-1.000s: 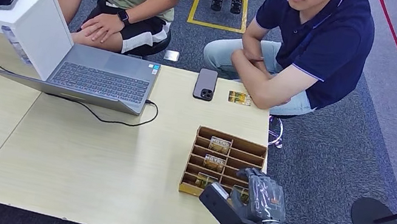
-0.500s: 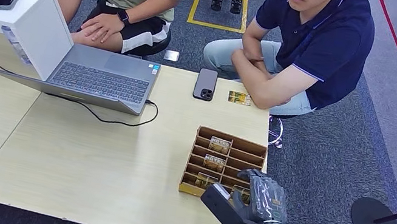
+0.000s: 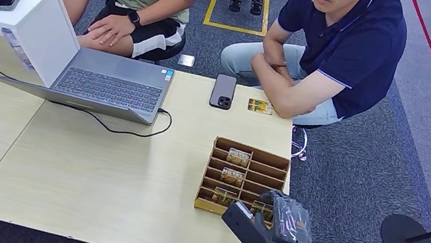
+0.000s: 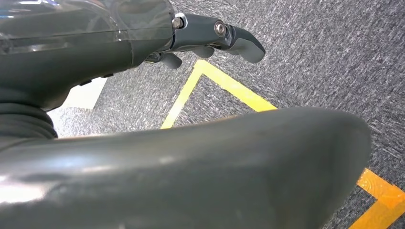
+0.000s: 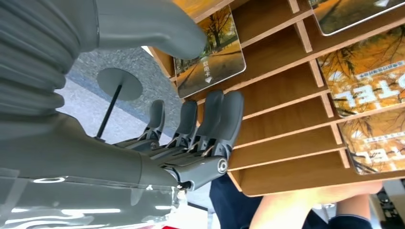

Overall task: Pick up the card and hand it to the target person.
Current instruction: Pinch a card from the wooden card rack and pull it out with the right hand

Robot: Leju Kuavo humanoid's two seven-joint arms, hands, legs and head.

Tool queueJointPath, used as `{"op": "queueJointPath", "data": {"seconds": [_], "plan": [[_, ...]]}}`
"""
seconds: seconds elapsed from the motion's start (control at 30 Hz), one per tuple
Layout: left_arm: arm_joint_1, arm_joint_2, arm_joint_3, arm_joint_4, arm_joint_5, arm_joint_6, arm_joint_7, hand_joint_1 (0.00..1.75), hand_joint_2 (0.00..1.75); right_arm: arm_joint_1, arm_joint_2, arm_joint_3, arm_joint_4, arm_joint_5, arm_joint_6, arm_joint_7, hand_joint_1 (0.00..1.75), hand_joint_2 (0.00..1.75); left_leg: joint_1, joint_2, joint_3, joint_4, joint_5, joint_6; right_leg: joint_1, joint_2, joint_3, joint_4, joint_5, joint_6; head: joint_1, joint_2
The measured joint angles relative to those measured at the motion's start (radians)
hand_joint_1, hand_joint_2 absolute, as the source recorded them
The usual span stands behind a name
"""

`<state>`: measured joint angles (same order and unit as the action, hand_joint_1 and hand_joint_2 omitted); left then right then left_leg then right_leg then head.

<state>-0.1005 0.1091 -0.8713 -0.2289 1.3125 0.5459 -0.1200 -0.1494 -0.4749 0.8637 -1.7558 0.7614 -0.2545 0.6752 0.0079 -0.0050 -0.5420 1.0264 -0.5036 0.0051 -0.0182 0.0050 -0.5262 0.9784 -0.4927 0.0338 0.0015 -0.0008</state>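
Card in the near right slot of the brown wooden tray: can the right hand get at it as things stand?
Probably yes. The right hand hangs open just beside the autumn-print card, thumb above it and fingers below, with nothing between them.

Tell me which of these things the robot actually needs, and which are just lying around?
Needed: right hand; card at its thumb; wooden card box.

Lying about: laptop; phone; loose card on the table.

You see a light wood table [image 3: 78,164] | on it: open laptop [image 3: 106,82] with cable [image 3: 131,131], phone [image 3: 223,91], loose card [image 3: 260,106], wooden divided tray [image 3: 245,179] near right edge.
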Motion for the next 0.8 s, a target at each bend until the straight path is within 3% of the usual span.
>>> {"op": "queueJointPath", "data": {"seconds": [0.7, 0.8], "plan": [[0.000, 0.000, 0.000, 0.000, -0.002, -0.001, 0.000, 0.00, 0.00, -0.003, 0.002, 0.010, 0.040, -0.016, 0.000, -0.002, 0.89, 1.75, 0.000, 0.000, 0.000, 0.000, 0.000, 0.000, 0.000, 0.000, 0.000, 0.000, 0.000, 0.000, 0.000, 0.000], [0.000, 0.000, 0.000, 0.000, -0.002, -0.001, 0.000, 0.00, 0.00, -0.003, 0.002, 0.010, 0.044, -0.016, 0.000, -0.002, 0.96, 1.75, 0.000, 0.000, 0.000, 0.000, 0.000, 0.000, 0.000, 0.000, 0.000, 0.000, 0.000, 0.000, 0.000, 0.000]]}}
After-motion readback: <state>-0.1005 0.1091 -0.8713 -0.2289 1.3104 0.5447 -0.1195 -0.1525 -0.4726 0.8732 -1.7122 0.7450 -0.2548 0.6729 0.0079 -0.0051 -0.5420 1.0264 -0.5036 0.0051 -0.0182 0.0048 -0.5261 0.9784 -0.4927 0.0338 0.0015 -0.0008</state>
